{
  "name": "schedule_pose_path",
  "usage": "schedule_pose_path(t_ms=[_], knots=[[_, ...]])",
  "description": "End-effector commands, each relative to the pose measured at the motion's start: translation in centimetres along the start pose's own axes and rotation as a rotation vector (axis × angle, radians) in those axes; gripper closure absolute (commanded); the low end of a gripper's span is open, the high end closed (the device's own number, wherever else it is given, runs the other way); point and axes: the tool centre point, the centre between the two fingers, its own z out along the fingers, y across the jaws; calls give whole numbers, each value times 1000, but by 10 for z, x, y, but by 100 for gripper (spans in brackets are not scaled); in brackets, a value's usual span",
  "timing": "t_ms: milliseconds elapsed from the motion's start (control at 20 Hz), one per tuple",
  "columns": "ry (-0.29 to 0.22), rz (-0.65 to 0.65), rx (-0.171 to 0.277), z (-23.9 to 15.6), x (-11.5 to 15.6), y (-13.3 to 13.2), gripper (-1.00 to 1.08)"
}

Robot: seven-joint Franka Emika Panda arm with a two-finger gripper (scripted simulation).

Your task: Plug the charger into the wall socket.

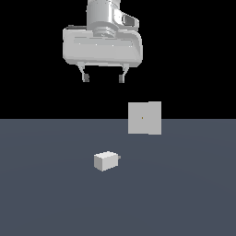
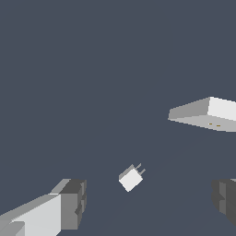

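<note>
Jaws (image 1: 103, 79) hang apart & empty, high above the bench (image 1: 46, 193), prob. lining up a grab. Charger (image 1: 106, 161) lies flat w/ prongs toward the socket (image 1: 144, 118), standing nearby at 1 o'clock.

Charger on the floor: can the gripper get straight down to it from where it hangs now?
Probably yes. The gripper hangs above the charger with its jaws open and empty, and nothing lies between them. The wall socket stands apart, toward the exterior view's right.
</note>
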Motion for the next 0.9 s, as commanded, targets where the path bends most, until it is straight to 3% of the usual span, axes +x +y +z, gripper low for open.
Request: schedule_pose_path(t_ms=[0,850], knots=[[0,0,0,0,0,0,-92],[60,151,-35,22,-17,4,-92]])
